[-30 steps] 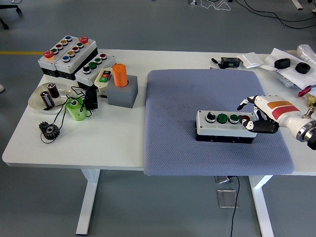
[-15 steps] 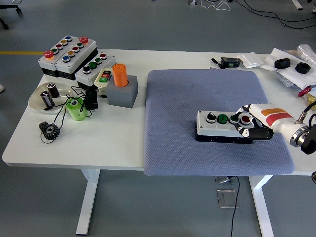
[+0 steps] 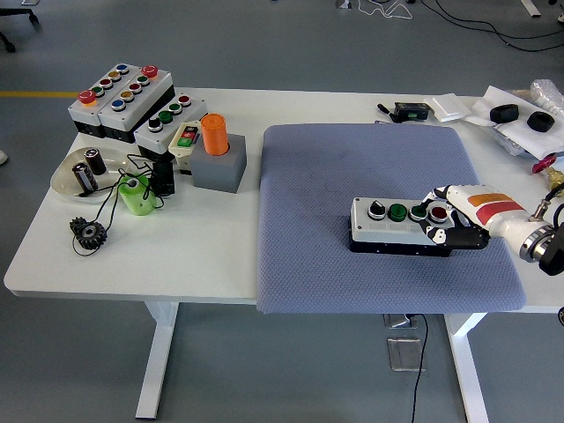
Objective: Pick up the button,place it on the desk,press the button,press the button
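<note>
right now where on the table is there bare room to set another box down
Free: blue mat behind the button box, and white table in front of the grey block. Crowded: far-left corner, and around the right hand.

Worktop [image 3: 220, 256] layout: mat to the right, parts cluster to the far left.

A mat [image 3: 379, 220] covers the worktop's right half; on it, right of centre, lies a button box [image 3: 398, 225], with the right robot hand [image 3: 458, 220] touching its right end. At the far left stand three more button boxes [image 3: 132, 101] side by side. Near of them sit a dish [image 3: 75, 176] holding two cylinders, a small cup [image 3: 137, 196] and a gear [image 3: 88, 233] nearest the edge. Right of these stands a block [image 3: 220, 166] with a cylinder [image 3: 214, 134] on top. Along the far right edge lie small devices [image 3: 411, 111] and bagged parts [image 3: 520, 115].
</note>
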You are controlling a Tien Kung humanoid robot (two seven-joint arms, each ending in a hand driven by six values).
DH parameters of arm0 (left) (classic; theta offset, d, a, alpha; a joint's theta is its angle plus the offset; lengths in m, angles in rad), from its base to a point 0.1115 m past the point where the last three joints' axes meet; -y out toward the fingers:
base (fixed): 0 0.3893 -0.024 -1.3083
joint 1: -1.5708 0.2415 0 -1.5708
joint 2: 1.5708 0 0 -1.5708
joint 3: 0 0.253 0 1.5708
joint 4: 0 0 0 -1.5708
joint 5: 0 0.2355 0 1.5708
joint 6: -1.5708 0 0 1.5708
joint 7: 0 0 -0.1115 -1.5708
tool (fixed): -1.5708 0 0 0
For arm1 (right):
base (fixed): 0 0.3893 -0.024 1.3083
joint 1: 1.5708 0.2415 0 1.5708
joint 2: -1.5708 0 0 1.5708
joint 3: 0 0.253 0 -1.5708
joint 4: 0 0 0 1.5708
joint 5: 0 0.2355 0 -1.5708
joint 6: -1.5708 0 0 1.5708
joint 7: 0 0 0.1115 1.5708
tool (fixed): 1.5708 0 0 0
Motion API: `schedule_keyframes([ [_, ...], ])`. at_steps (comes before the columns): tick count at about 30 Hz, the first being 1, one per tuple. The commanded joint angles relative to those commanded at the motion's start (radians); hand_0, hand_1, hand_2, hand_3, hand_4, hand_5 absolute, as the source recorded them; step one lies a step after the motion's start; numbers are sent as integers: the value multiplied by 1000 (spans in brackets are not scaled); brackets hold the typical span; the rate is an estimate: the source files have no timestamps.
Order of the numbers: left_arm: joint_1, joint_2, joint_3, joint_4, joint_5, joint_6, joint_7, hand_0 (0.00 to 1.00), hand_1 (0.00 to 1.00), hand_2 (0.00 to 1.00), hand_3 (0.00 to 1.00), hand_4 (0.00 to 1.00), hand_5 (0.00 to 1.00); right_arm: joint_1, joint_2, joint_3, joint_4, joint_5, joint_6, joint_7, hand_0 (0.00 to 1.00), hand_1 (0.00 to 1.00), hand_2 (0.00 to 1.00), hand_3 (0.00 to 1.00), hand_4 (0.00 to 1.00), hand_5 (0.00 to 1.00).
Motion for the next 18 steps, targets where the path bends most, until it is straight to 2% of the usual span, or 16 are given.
schedule_keyframes([
  [5,3,1,1,0,3,-1,0,645,696,697,498,307,998,-15,-10,60,27,14,-24,5,195,2,116,646,572,490],
  [6,3,1,2,0,3,-1,0,645,696,697,498,308,998,-19,-11,74,28,25,-38,9,243,7,185,664,573,490],
  [7,3,2,2,0,3,-1,0,645,696,697,498,308,998,-21,-11,81,28,32,-48,11,243,7,185,664,573,490],
  [8,3,2,0,0,6,-2,0,645,696,697,498,308,998,-28,-13,94,24,66,-73,16,243,7,185,664,573,490],
  [11,3,3,5,0,0,-2,-1,645,696,697,498,308,998,-41,-11,117,10,161,-96,21,243,7,185,664,573,490],
  [12,3,3,8,0,-2,-2,-1,645,696,697,498,309,998,-46,-8,124,4,199,-104,25,709,695,807,856,587,498],
  [17,1,3,9,0,-7,-2,-2,645,696,697,498,309,998,-84,7,168,-13,412,-135,90,709,695,807,856,587,498],
  [18,1,2,8,0,-7,-2,-2,645,696,697,498,309,998,-91,10,175,-14,451,-136,106,806,776,873,887,600,505],
])
